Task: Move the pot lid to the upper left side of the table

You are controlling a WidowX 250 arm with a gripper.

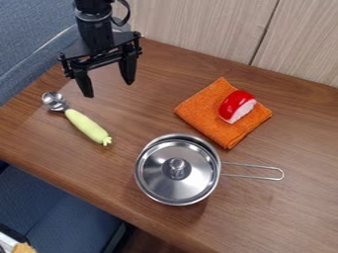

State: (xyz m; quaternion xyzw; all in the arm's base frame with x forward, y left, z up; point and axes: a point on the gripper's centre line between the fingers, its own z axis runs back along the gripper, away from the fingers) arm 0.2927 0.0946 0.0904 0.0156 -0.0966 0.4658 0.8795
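At the frame's upper left, your empty gripper (108,89) hangs spread; you're likely at the approach, so next straddle the metal pot lid (173,184) at its knob (177,167).

At eleven o'clock in our view we see a black robot arm (96,33), its rounded wrist joint ringed by a thin greyish band, a black cable (125,13) looping out at two o'clock. At the arm's six o'clock end we find a black gripper (109,90), with an angular flared housing, straight crossbar, knobbly ends and tapering fingers (84,82)
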